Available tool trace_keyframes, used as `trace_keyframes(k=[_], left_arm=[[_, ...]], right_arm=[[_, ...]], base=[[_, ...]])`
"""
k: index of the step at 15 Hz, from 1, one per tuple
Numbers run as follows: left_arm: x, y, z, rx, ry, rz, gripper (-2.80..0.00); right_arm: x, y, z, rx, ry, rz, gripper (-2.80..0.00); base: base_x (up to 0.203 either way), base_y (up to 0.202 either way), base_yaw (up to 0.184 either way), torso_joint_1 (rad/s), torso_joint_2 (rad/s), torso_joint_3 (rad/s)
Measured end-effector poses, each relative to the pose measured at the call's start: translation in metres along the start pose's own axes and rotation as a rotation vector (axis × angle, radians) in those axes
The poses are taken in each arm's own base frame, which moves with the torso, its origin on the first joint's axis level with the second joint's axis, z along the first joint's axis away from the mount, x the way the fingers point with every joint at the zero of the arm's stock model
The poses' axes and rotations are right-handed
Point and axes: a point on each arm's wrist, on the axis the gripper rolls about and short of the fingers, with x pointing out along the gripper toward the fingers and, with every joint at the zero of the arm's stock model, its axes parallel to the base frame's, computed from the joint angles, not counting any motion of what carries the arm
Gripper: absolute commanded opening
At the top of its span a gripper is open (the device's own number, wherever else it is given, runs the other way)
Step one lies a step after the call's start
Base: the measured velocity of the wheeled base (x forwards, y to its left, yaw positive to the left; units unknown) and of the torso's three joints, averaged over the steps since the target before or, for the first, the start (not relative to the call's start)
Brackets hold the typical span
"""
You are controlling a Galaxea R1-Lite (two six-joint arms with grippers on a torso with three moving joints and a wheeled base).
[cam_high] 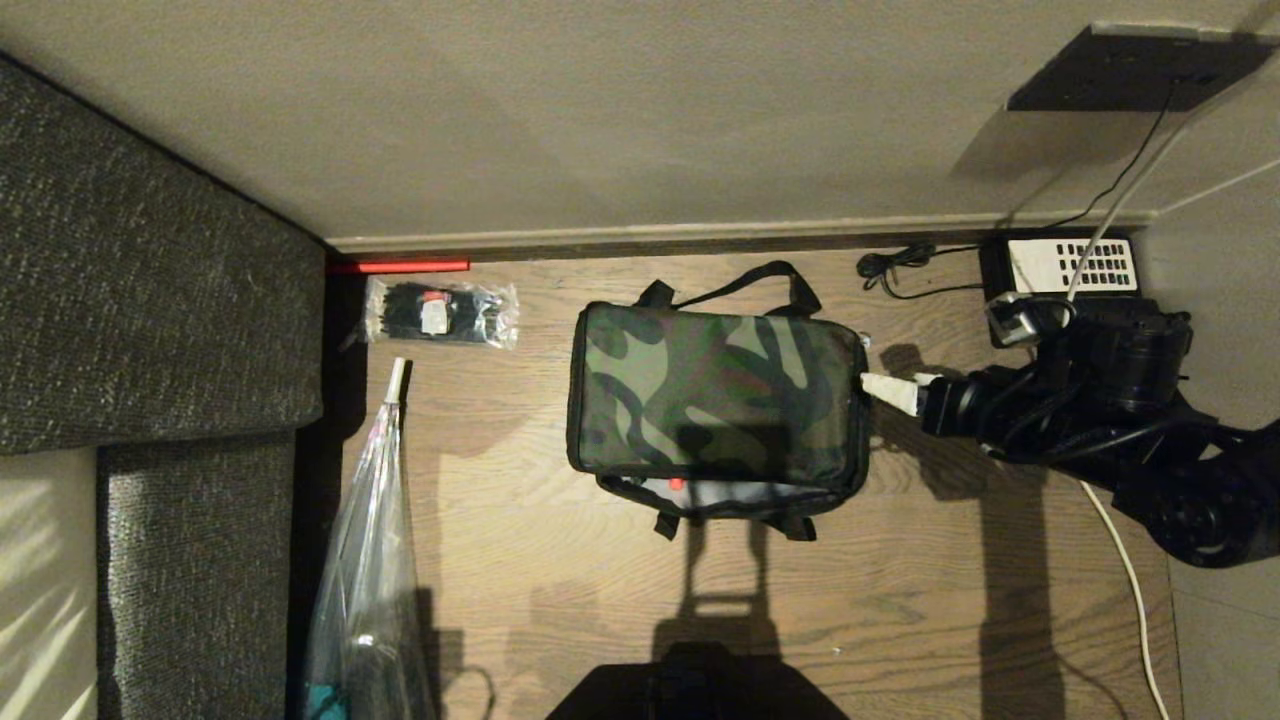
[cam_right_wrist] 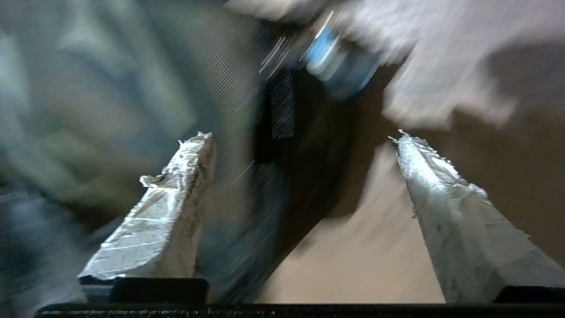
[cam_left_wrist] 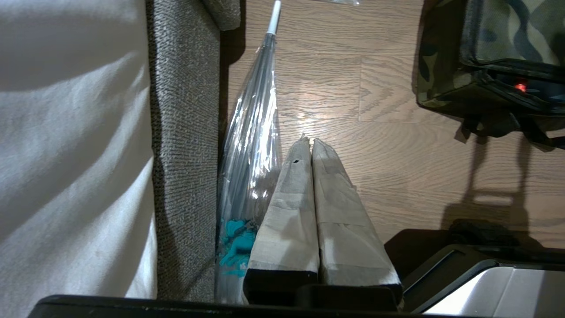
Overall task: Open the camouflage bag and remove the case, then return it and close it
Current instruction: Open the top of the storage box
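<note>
The boxy soft camouflage bag [cam_high: 715, 395], green, black and tan on its lid with camouflage sides and black straps, is sitting on the brown wood-grain floor [cam_high: 900, 580], roughly in the middle of the head view. Its lid is lying down over the body, but along the near edge a gap is showing a silvery-grey interior and a small red spot [cam_high: 676, 484]; the case itself cannot be made out beyond that.

The right claw [cam_high: 885, 390], on its black arm, is reaching in steeply downward from the right side, with its white-taped fingertips [cam_right_wrist: 187, 176] just beside the bag's right end. In the right wrist view the two fingers are standing spread wide apart with nothing between them, though the surroundings are blurred.

The left claw [cam_left_wrist: 307, 145] is hanging parked near the grey woven sofa [cam_left_wrist: 185, 132], its taped fingers pressed together and holding nothing, next to a clear plastic-wrapped umbrella [cam_high: 370, 560] lying along the sofa.

A clear plastic packet of black items [cam_high: 440, 313] is lying near the wall, well left of the bag. A black device with a white slotted top is sitting in the far right corner.
</note>
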Motion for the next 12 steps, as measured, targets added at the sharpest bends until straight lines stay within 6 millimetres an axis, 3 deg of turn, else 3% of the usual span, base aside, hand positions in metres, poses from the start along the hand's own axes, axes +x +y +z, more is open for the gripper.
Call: trace_keyframes(k=[4,9,12], left_arm=[[0.0,0.0,0.0,0.0,0.0,0.0,-2.8],[0.0,0.0,0.0,0.0,0.0,0.0,-2.8],[0.0,0.0,0.0,0.0,0.0,-0.001,-2.8]], right_arm=[[-0.017,0.039,-0.008,0.201,0.161,0.06,0.0],[-0.018,0.067,-0.009,0.265,0.207,0.128,0.0],[-0.014,0.073,-0.009,0.253,0.201,0.15,0.0]], base=[[0.0,0.0,0.0,0.0,0.0,0.0],[0.0,0.0,0.0,0.0,0.0,0.0],[0.0,0.0,0.0,0.0,0.0,0.0]])
